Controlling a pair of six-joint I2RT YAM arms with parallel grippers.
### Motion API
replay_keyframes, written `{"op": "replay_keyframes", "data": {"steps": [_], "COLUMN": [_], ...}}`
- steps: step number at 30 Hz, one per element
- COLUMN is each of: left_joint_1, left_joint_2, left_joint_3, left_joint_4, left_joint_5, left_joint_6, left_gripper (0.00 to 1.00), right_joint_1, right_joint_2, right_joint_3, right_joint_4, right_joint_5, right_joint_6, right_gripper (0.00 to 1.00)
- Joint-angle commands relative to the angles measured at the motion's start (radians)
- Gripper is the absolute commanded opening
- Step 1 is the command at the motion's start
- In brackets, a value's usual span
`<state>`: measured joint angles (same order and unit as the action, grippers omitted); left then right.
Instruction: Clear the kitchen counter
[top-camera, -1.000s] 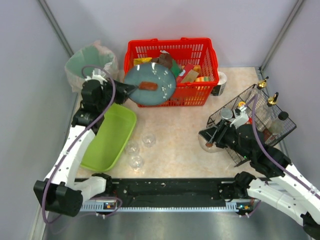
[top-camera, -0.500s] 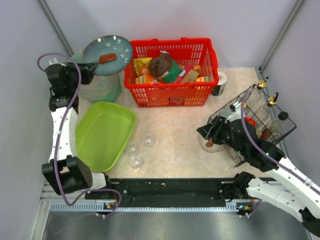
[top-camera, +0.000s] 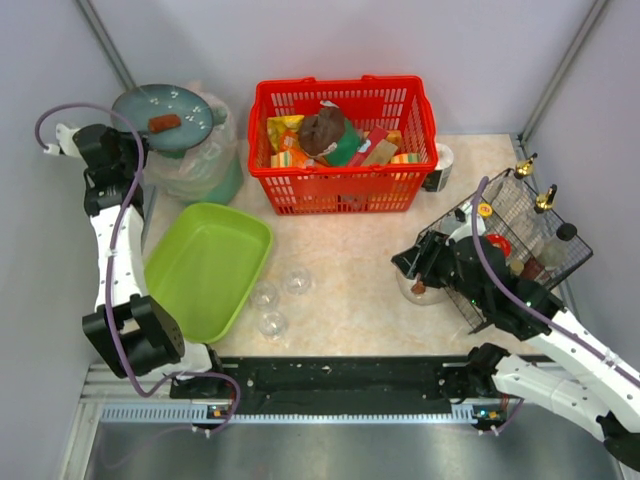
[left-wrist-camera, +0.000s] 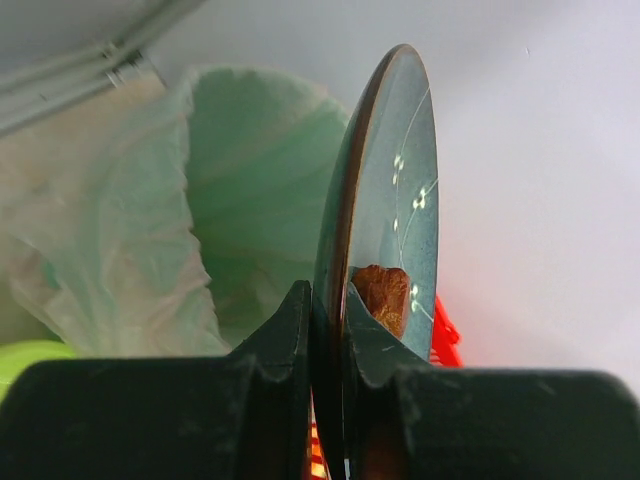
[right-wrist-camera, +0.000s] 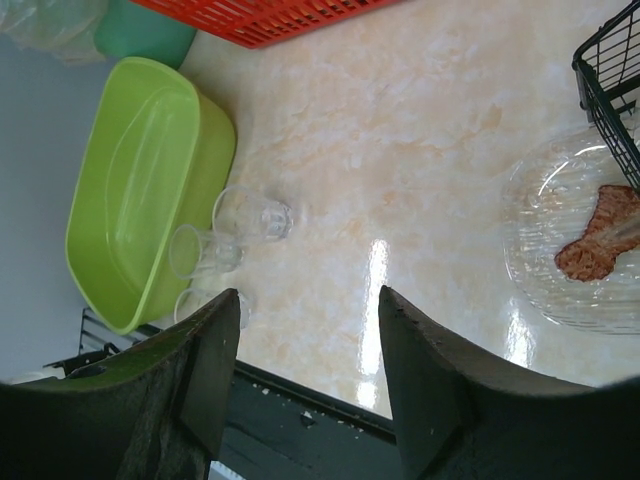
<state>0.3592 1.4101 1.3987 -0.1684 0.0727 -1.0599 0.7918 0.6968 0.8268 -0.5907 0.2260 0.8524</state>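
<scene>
Pale beige marble-patterned tabletop (top-camera: 350, 270) under both arms, not yet cleared. At its far left corner, above the bag-lined bin (top-camera: 205, 170): left end effector (left-wrist-camera: 328, 305), clamped tight on the rim of a teal plate (top-camera: 170, 105) carrying a brown scrap (top-camera: 163, 122). From the wrist, plate seen edge-on with the bin's mouth behind it; probably set up to tip the scrap in. Near the right edge, beside the wire rack (top-camera: 520, 235): right end effector (right-wrist-camera: 308, 300), fingers apart, gripping nothing, hovering well above the table. Below it, against the rack's side, a clear glass dish (right-wrist-camera: 565, 250) with another brown scrap (right-wrist-camera: 598, 235). Far nearer the right arm than the left, so likely that arm's pick. Toward the near left corner: three glasses (top-camera: 272, 300) just beside a lime-green tray (top-camera: 205, 270), closer to the left arm. Along the far edge, a red basket (top-camera: 345, 150) full of packets.
</scene>
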Motion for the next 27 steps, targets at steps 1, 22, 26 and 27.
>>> {"op": "replay_keyframes", "data": {"steps": [1,22,26,27], "left_joint_1": [0.001,-0.230,-0.266,-0.269], "left_joint_2": [-0.028,0.081,0.092,0.087], "left_joint_3": [0.095,0.190,0.191,0.192], "left_joint_4": [0.276,0.489,0.576,0.587], "left_joint_5": [-0.132,-0.701,-0.804,-0.810], "left_joint_6": [0.124,0.934,1.041,1.046], "left_gripper": [0.00,0.00,0.00,0.00], "right_joint_1": [0.006,0.000,0.000,-0.003], "right_joint_2": [0.006,0.053,0.059,0.064], "right_joint_3": [0.034,0.054,0.055,0.054], "right_joint_4": [0.042,0.042,0.042,0.042], "right_joint_5": [0.022,0.067,0.064,0.062], "right_joint_6": [-0.018,-0.036,-0.041,-0.039], "right_gripper": [0.57,0.61,0.61,0.61]}}
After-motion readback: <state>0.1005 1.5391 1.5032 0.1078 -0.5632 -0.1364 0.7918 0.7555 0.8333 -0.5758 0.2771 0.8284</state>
